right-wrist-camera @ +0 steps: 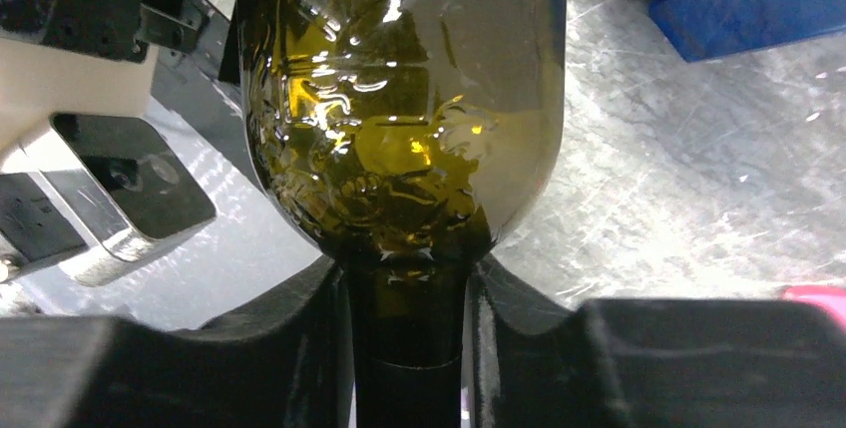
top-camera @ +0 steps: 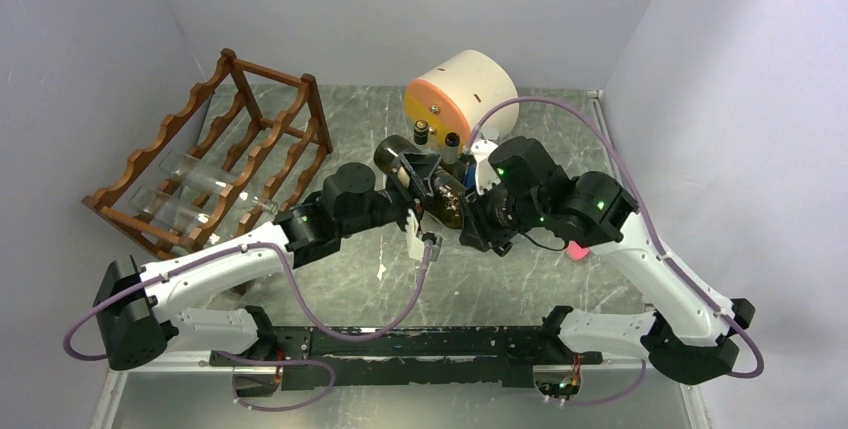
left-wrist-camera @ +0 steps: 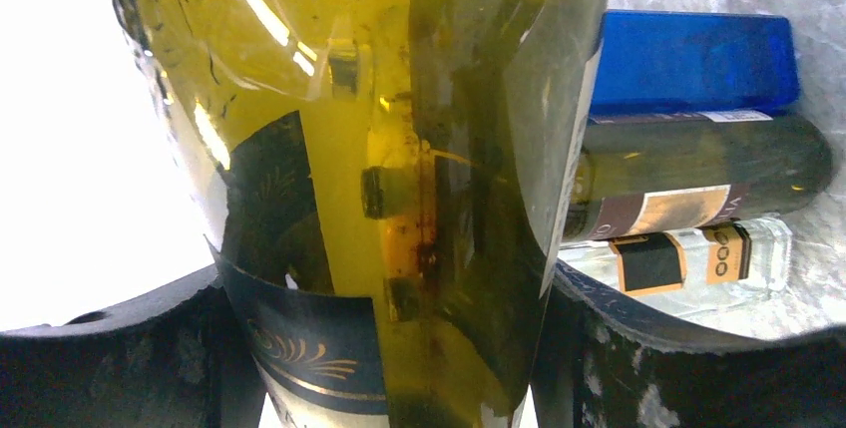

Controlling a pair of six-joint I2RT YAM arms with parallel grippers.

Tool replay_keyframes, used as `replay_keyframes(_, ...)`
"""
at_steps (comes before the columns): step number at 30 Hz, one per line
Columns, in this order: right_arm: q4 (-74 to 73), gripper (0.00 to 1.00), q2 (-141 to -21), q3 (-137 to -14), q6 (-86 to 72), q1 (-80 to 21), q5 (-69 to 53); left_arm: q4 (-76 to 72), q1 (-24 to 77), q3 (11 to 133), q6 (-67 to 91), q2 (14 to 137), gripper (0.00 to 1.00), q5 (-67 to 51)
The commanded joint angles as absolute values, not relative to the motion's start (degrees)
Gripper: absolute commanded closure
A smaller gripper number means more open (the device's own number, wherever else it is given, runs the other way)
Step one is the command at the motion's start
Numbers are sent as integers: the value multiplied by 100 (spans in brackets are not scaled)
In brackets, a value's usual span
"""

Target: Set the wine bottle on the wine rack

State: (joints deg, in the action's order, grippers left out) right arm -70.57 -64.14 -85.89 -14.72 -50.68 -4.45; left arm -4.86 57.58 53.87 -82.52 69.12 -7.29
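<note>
An olive-green wine bottle (top-camera: 432,187) with a dark blue and gold label is held above the table's middle between both arms. My left gripper (top-camera: 415,199) is shut on its body; in the left wrist view the bottle (left-wrist-camera: 399,129) fills the space between the black fingers (left-wrist-camera: 110,358). My right gripper (top-camera: 470,211) is shut on its neck (right-wrist-camera: 409,338), with the bottle's shoulder (right-wrist-camera: 399,99) just above the fingers (right-wrist-camera: 249,348). The reddish-brown wine rack (top-camera: 215,154) stands at the far left, with clear bottles (top-camera: 190,194) lying in it.
A white drum with an orange face (top-camera: 460,94) stands at the back centre, with upright bottles (top-camera: 422,131) before it. A blue box (left-wrist-camera: 693,59), a dark bottle (left-wrist-camera: 698,174) and a clear bottle (left-wrist-camera: 698,253) stand beyond. A pink thing (top-camera: 577,249) lies right.
</note>
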Motion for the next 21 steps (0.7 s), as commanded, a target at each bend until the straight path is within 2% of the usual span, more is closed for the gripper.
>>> replay_keyframes(1,-6734,70,-6495,-8427,-1346,-5054,-619,-1091,5818,5885,-8069,6789,93,-969)
replay_keyframes(4,-6723,99,-6493,-8430,-1344,-5054,-602,-1096,5818,5885,-8052,6844,91,-794)
replay_keyframes(5,-6705,100,-6469,-8455,-1359,-5059,-508,-1146,5818,5868,-8024,6861,85,-724)
replay_keyframes(8,-6535,100,-6305,-8485,-1399,-5057,-232,-1297,5818,5749,-7882,6869,47,-601)
replay_keyframes(9,-6469,100,-6245,-8507,-1424,-5055,-115,-1334,5821,5670,-7843,6851,37,-592)
replay_keyframes(10,-6398,100,-6192,-8537,-1454,-5062,4,-1339,5819,5613,-7796,6828,16,-586)
replay_keyframes(11,-6346,100,-6139,-8568,-1485,-5057,146,-1296,5818,5586,-7737,6815,1,-588)
replay_keyframes(17,-5993,100,-5790,-8520,-1593,-5058,789,-694,5819,5574,-7285,6645,1,-639)
replay_keyframes(21,-5769,100,-5649,-8321,-1580,-5056,683,-355,5818,5530,-6886,6324,1,-746)
